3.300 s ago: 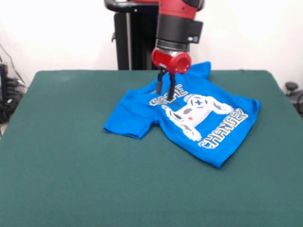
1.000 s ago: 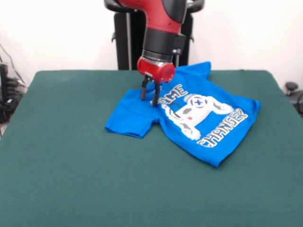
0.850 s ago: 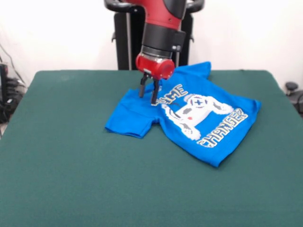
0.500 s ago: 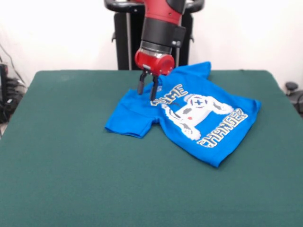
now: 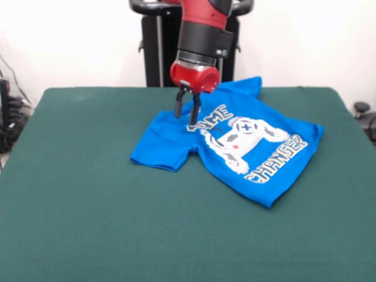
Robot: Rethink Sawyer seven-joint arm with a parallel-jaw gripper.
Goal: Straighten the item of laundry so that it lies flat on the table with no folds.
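Observation:
The item of laundry, a bright blue T-shirt (image 5: 235, 144) with a white game controller print and "GAME CHANGER" lettering, lies print-up on the green table (image 5: 88, 205), right of centre and towards the far side. It lies askew. Its left sleeve (image 5: 157, 151) is creased along its near edge, and the other sleeve (image 5: 249, 88) points towards the far edge. My gripper (image 5: 186, 117) hangs over the shirt's shoulder area, left of the "GAME" lettering. Its two fingers stand apart with nothing between them, and their tips sit just above the cloth.
The robot's black pedestal (image 5: 158, 47) stands behind the table's far edge. Cables and equipment (image 5: 9, 117) sit beyond the left edge, and a dark object (image 5: 364, 111) sits beyond the right edge.
The gripper has moved left from over the "GAME" lettering to the shoulder area and has come down a little. The shirt has barely shifted.

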